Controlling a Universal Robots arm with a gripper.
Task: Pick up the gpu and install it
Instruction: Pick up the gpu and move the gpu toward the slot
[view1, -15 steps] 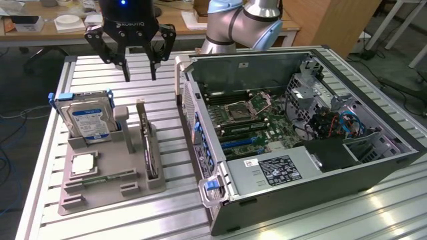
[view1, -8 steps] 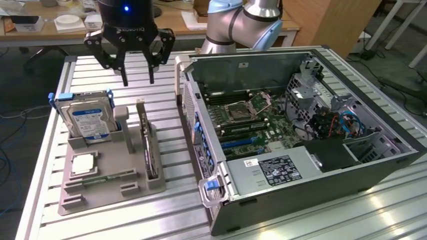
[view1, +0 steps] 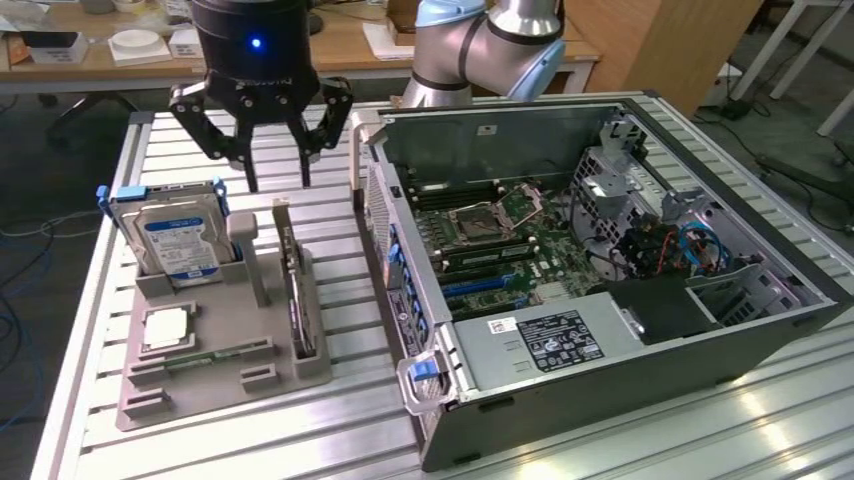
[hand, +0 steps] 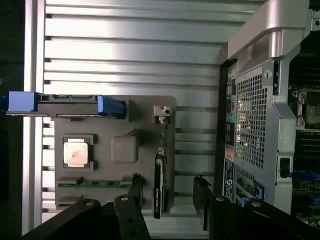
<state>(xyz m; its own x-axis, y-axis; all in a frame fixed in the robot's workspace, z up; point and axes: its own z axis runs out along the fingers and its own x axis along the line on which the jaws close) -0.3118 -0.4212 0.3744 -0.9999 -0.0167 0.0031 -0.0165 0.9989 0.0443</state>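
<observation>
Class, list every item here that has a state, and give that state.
gripper: open, empty, above the tray.
gpu: on edge in its tray slot, not gripped.
hard drive: upright in its tray holder.
processor chip: flat in its tray pocket.
memory stick: on edge in the tray.
computer case: side open, motherboard exposed.

A slotted aluminium desk (view1: 747, 430) gleams with reflected light. Behind it stand a wooden desk (view1: 344, 50) and a wooden panel (view1: 667, 40), on dark floor (view1: 54, 150).
</observation>
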